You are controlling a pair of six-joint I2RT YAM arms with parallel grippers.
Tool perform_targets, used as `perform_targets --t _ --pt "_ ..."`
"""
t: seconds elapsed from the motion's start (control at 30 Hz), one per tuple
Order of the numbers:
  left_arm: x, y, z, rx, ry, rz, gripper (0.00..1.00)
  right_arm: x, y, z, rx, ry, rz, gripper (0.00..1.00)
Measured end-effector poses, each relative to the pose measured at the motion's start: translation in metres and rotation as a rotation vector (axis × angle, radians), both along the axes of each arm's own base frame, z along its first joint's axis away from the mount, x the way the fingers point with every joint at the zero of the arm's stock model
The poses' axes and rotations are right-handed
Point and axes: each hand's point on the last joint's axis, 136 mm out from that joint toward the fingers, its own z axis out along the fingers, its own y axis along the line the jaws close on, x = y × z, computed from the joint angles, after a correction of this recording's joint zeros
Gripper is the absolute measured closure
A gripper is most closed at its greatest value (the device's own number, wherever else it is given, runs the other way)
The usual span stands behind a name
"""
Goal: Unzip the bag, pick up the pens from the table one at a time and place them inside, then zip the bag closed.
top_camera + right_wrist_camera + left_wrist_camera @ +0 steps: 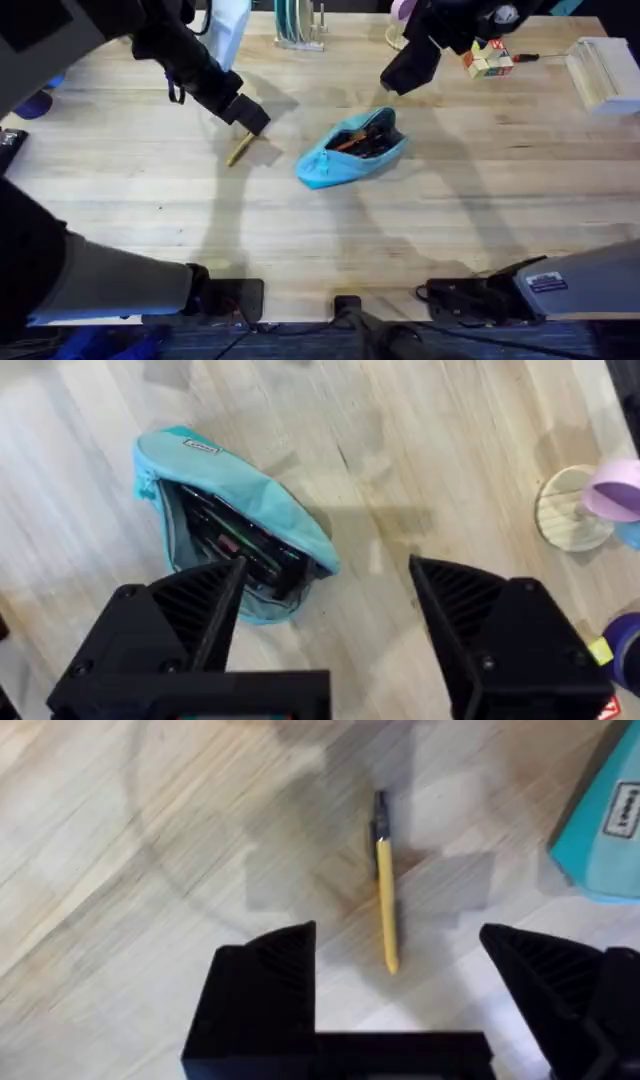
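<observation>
The light blue bag (348, 152) lies unzipped in the middle of the table (450, 230), with dark and orange pens showing inside it (235, 540). One yellow pen (240, 149) with a dark end lies on the wood left of the bag. My left gripper (252, 116) hovers just above that pen; the left wrist view has the pen (385, 900) lying between and beyond the open fingers (265, 980), untouched. My right gripper (400, 72) hangs open above and behind the bag, holding nothing.
A coloured cube (487, 58) and a red-handled tool (525, 57) sit at the back right, a white box (603, 72) at the far right, and a rack (298, 28) at the back centre. A round wooden stand (570, 508) is near the right gripper.
</observation>
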Motion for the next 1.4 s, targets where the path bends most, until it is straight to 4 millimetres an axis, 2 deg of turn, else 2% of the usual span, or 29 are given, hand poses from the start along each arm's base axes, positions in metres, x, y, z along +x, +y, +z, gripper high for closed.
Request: perform_targets --t 0.2,0.4,0.6,0.73,0.87,1.4 --pt "0.005 0.007 -0.002 0.048 -0.016 0.01 0.006 0.004 0.001 0.002 0.006 -0.017 -0.001 0.006" --pt "0.006 -0.001 -0.013 0.073 0.011 -0.008 0.006 0.004 0.001 0.002 0.006 -0.017 -0.001 0.005" --pt "0.003 -0.011 -0.04 0.08 0.091 -0.031 0.006 0.004 0.001 0.002 0.006 -0.017 -0.001 0.005" --pt "0.001 -0.01 -0.06 0.089 0.152 -0.018 0.006 0.004 0.001 0.002 0.006 -0.018 -0.001 0.005" --pt "0.008 -0.007 -0.077 0.115 0.166 0.014 0.006 0.007 0.001 0.003 0.007 -0.032 -0.003 0.006" --pt "0.01 -0.011 -0.079 0.151 0.163 0.04 0.007 0.019 -0.017 0.005 0.008 -0.049 -0.057 0.005"
